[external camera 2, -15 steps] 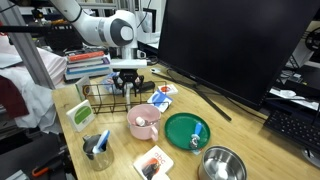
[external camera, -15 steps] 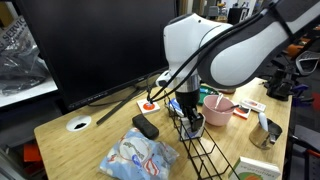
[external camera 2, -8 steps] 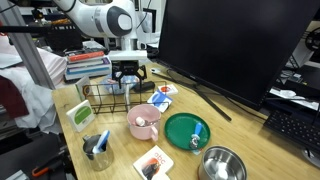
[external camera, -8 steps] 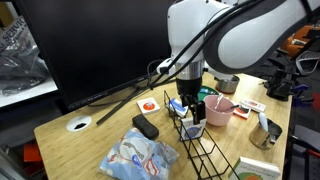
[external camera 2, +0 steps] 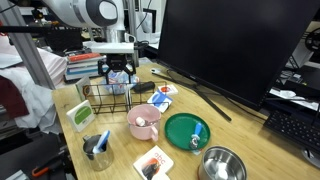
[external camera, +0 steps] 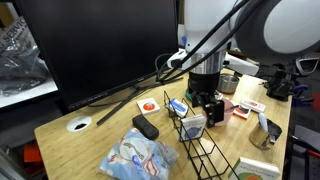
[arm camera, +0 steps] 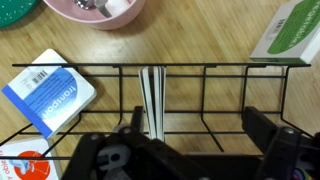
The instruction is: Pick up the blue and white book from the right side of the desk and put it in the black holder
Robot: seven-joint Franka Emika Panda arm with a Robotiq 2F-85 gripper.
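Three views show the Robotiq gripper (external camera: pixel 205 103) poised over the middle of the black holder (external camera: pixel 205 150), and each adds details of its own.

In an exterior view, the desk (external camera: pixel 70 145) carries, from the left, its round cable hole (external camera: pixel 79 125), a crinkled plastic bag (external camera: pixel 140 155) and a black remote-like bar (external camera: pixel 145 127). Next comes the holder, with the blue and white book (external camera: pixel 193 125) standing as a white block in its middle section, just below the fingers. A pink bowl (external camera: pixel 222 108) sits just beyond.

In an exterior view from another angle, a green-and-white box (external camera 2: pixel 80 115) lies left of the holder (external camera 2: pixel 103 98). The book shows edge-on below the gripper (external camera 2: pixel 120 76) here. A green plate (external camera 2: pixel 188 130) and a steel bowl (external camera 2: pixel 222 163) appear further right.

Only the wrist view settles the grasp. At its left, another blue-and-white book (arm camera: pixel 48 92) shows through the wires. The book (arm camera: pixel 152 100) in the holder stands edge-on and upright between two dividers. The gripper (arm camera: pixel 190 135) has its jaws spread wide, released, with the right one well clear of the book.
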